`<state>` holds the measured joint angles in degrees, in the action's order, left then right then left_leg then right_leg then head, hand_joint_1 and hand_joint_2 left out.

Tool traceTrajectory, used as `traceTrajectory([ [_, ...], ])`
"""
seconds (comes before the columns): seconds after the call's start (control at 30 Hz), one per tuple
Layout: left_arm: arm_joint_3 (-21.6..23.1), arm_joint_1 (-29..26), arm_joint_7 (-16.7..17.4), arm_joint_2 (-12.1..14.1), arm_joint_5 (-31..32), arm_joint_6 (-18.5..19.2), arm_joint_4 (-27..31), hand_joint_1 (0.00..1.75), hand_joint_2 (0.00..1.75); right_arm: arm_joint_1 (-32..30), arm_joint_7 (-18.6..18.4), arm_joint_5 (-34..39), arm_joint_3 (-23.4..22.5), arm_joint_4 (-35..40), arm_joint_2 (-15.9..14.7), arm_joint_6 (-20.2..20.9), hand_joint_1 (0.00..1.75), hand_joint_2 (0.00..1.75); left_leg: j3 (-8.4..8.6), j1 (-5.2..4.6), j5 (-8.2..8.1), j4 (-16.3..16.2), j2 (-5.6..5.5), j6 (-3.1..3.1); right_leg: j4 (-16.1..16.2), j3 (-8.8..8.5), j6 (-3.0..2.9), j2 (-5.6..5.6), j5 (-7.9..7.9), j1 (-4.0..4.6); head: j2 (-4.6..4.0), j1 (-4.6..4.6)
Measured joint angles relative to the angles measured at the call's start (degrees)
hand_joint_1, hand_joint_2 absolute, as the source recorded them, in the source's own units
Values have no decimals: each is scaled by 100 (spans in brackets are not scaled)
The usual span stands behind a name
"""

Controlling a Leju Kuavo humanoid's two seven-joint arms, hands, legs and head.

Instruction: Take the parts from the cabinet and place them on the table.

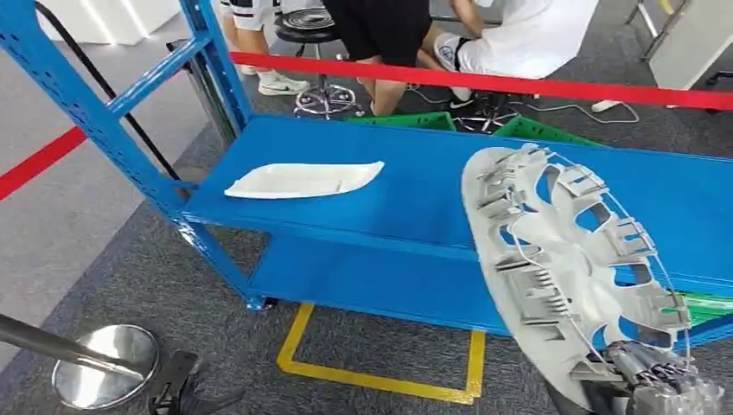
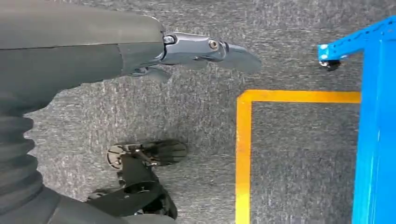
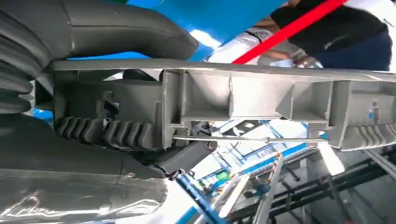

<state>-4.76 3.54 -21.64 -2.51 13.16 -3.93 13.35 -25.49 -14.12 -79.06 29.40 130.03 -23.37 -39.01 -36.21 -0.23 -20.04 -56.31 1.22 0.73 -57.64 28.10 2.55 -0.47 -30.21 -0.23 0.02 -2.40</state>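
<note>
Head view: right hand (image 1: pixel 661 380) low at the frame's right corner, fingers closed on the rim of a grey wheel cover (image 1: pixel 570 268). Cover held tilted on edge, ribbed back side toward the camera, in front of the blue cabinet (image 1: pixel 415 194) and overlapping its shelf edge. A white curved part (image 1: pixel 304 180) lies flat on the upper shelf, well apart from the cover. Red barrier tape (image 1: pixel 484 80) runs behind the cabinet; people stand and sit beyond it. Yellow floor marking (image 1: pixel 380 376) on grey carpet below the lower shelf.

Right wrist view: thumb (image 3: pixel 126 30) pressed over the cover's rim, the ribs close against the palm.

Left wrist view: left hand (image 2: pixel 196 51) hangs over the carpet, fingers (image 2: pixel 233 53) extended and holding nothing, near the yellow line and a blue cabinet post (image 2: pixel 373 130).
</note>
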Motion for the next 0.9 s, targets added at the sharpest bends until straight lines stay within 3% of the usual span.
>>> traceTrajectory([
  [0.07,11,-9,37,2,40,0,0,0,175,-4,-11,-35,0,40,0,-7,175,175,-40,11,-11,-19,-12,78,15,80,-131,-7,103,-31,-4,7],
  [0.1,31,-14,64,0,70,0,0,0,175,-15,-15,-61,0,64,0,-9,175,175,-99,9,-345,-177,-53,115,15,150,-177,14,163,-34,-2,-7],
  [0.17,92,2,85,-22,132,0,0,0,175,-51,-33,-109,0,114,2,-11,175,175,-321,32,-1088,-979,-78,157,7,265,-213,36,305,-35,-2,-46],
  [0.2,111,16,111,-33,142,0,0,0,175,-63,-48,-138,0,125,4,-11,175,175,-420,34,-1320,-1414,-80,165,0,351,-214,58,380,-32,-2,-50],
  [0.23,127,26,122,-44,164,-2,0,0,175,-70,-61,-158,0,131,13,-11,175,175,-454,35,-1388,-1729,-81,168,-5,444,-207,87,449,-30,-2,-52],
  [0.27,144,36,129,-50,190,-2,0,0,175,-83,-75,-173,0,142,18,-11,175,175,-385,34,-1303,-1799,-82,163,-10,533,-200,109,512,-30,-2,-52],
  [0.3,160,47,153,-59,208,-2,0,0,175,-104,-94,-197,0,158,17,-11,175,175,-215,34,-1129,-1662,-86,150,-11,610,-182,130,567,-30,-2,-59],
  [0.33,190,63,168,-70,247,0,0,0,175,-134,-116,-232,0,179,20,-11,175,175,93,34,-920,-1271,-102,125,-11,681,-158,162,627,-30,-2,-55],
  [0.37,201,76,177,-74,260,0,0,0,175,-150,-129,-258,0,190,24,-11,175,175,289,34,-837,-1006,-120,109,-11,714,-143,180,656,-31,-2,-57],
  [0.5,201,76,177,-74,260,0,0,0,175,-150,-129,-258,0,190,24,-11,175,175,289,34,-837,-1006,-120,109,-11,714,-143,180,656,-31,-2,-57],
  [0.57,210,83,184,-77,267,2,0,0,175,-159,-140,-273,0,199,26,-11,175,175,401,34,-808,-846,-139,99,-11,728,-134,188,673,-31,-2,-57],
  [0.6,267,143,232,-90,335,18,2,0,175,-201,-210,-372,0,256,35,-13,175,175,1058,19,-913,69,-324,33,-31,805,-80,212,756,-2,-2,-59],
  [0.63,278,150,236,-98,357,20,2,0,175,-201,-225,-394,0,269,37,-11,175,175,1098,27,-944,179,-324,25,-28,816,-69,211,775,-4,-2,-55],
  [0.67,422,205,367,-179,496,105,2,0,175,-391,-552,-768,20,418,48,-18,175,175,885,15,-731,226,-180,-126,-47,981,86,215,781,-60,-2,-37],
  [0.7,446,222,380,-179,523,125,4,0,175,-420,-696,-918,50,437,48,-18,175,175,766,10,-634,226,-125,-179,-703,1170,116,124,107,-59,-2,9],
  [0.73,478,237,394,-181,549,140,4,0,175,-431,-746,-960,68,455,48,-18,175,175,696,2,-571,223,-99,-185,-1172,1279,132,106,-172,-59,-2,24],
  [0.77,512,255,418,-195,558,160,4,0,175,-467,-787,-1014,85,477,48,-18,175,175,599,-7,-495,219,-61,-189,-1601,1352,148,101,-324,-59,-2,26],
  [0.8,544,268,431,-203,577,179,4,0,175,-498,-813,-1040,90,496,50,-18,175,175,512,-14,-433,215,-27,-184,-1786,1325,155,101,-266,-58,-2,26],
  [0.83,564,276,442,-214,606,188,4,0,175,-515,-824,-1058,92,507,50,-18,175,175,436,-14,-377,210,7,-176,-1747,1198,157,100,-90,-57,-2,24],
  [0.87,579,289,453,-227,610,201,4,0,175,-535,-833,-1062,94,516,52,-18,175,175,343,-14,-314,193,36,-159,-1484,933,156,89,174,-56,-2,26],
  [0.9,586,301,455,-236,614,206,7,0,175,-559,-837,-1065,96,527,52,-18,175,175,278,-12,-274,174,56,-143,-1157,662,154,65,328,-57,-2,24],
])
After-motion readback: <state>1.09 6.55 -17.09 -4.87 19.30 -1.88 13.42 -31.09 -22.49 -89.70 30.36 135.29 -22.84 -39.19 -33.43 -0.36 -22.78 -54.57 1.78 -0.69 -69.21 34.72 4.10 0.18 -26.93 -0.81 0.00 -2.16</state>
